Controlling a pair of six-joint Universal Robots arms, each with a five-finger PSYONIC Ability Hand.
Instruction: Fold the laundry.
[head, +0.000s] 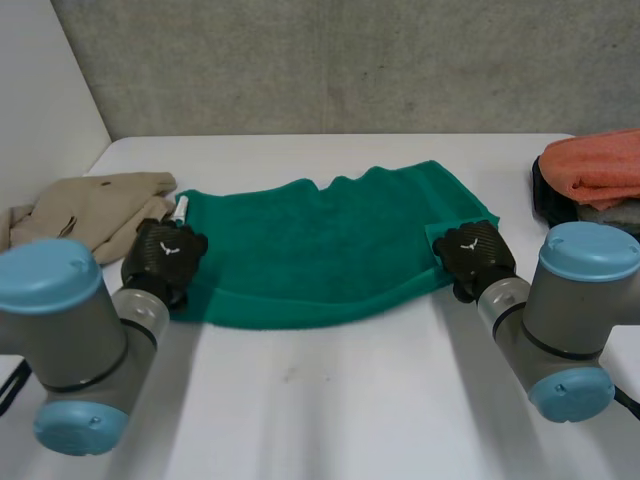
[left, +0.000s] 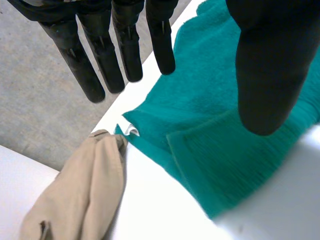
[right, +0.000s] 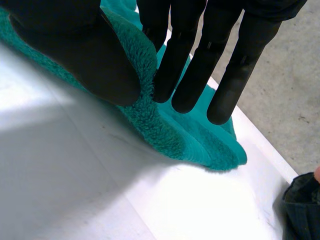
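Here on the bench (head: 330, 400): a green towel (head: 330, 250) lies spread across the middle, its long side running from the left arm's side to the right arm's side.
Towel shape: the near edge is a soft rounded fold and the far edge is wavy. In the left wrist view one layer lies on top of another at this end.
White tag (head: 181, 210): it sits at the towel's far left corner, beside the beige garment.
Left robot hand (head: 165, 252): it is at the towel's left end, near the corner. In its own wrist view the fingers (left: 100, 55) are straight and the thumb stands well apart from them. The towel is under the palm and nothing is pinched. I cannot tell whether the hand touches the cloth.
Right robot hand (head: 475, 252): it is at the towel's near right corner. In its own wrist view a raised, fluffy ridge of towel stands between the thumb (right: 75, 45) and the straight fingers, which pinch that edge.
Right corner: a small flap of towel is turned up just beside the right robot hand.
Beige garment (head: 95, 210): it lies crumpled on the bench's left side, touching or nearly touching the towel's far left corner.
Orange cloth (head: 595, 165): it lies at the far right on a dark object (head: 545, 195), apart from the towel.
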